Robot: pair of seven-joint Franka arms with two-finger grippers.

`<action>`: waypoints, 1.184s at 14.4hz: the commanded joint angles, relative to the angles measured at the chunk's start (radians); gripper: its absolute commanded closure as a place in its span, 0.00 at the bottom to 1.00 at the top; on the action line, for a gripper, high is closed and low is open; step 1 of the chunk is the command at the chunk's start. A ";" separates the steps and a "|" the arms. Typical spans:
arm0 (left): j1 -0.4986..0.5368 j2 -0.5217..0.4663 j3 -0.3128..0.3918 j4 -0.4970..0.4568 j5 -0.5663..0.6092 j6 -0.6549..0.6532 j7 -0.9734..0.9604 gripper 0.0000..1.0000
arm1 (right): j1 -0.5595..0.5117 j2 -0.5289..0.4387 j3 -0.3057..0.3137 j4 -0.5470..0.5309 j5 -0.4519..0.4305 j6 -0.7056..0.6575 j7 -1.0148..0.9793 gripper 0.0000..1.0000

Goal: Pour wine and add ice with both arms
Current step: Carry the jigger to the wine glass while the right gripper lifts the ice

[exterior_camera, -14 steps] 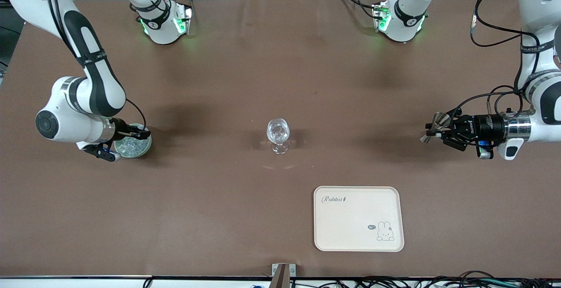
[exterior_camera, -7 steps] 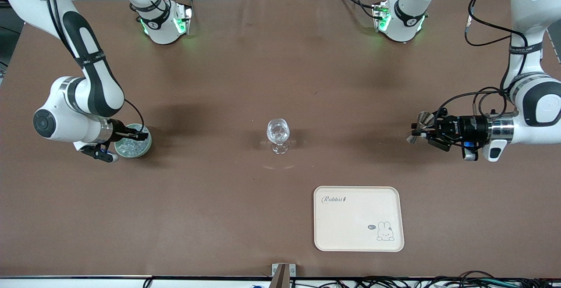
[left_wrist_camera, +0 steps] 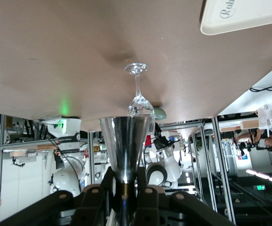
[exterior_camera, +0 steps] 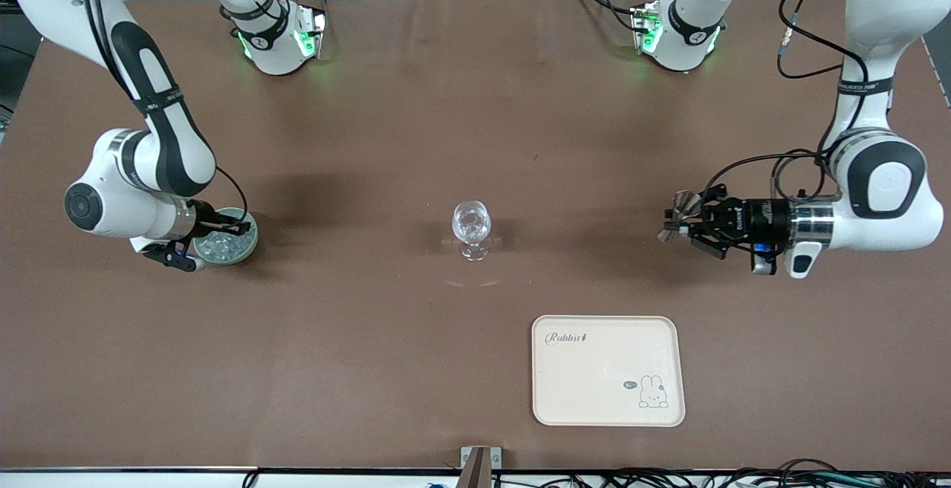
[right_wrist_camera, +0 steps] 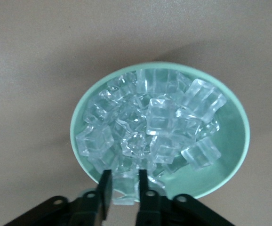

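Observation:
A clear stemmed glass stands at the table's middle; it also shows in the left wrist view. My left gripper is shut on a silver cone-shaped measuring cup, held level above the table toward the left arm's end; the left wrist view shows the cup clamped in that gripper. A green bowl of ice sits toward the right arm's end. My right gripper is over the bowl. In the right wrist view the gripper is partly open and closing over the bowl's rim.
A cream tray with a rabbit print lies nearer the front camera than the glass, a little toward the left arm's end. Both arm bases stand at the table's edge farthest from the camera. Bare brown table surrounds the glass.
My left gripper has carried the measuring cup steadily toward the glass. My right gripper has stayed at the bowl, shifting only slightly.

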 commanded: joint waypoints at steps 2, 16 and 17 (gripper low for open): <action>0.004 -0.024 -0.084 0.018 0.019 0.093 -0.081 0.99 | -0.011 -0.017 0.005 0.034 0.001 -0.081 -0.019 0.93; -0.004 -0.004 -0.400 0.152 0.241 0.365 -0.442 0.99 | -0.002 -0.036 0.007 0.559 -0.112 -0.465 -0.014 0.96; -0.005 -0.004 -0.425 0.157 0.278 0.400 -0.460 0.99 | -0.001 -0.037 0.008 0.594 -0.111 -0.495 -0.009 0.96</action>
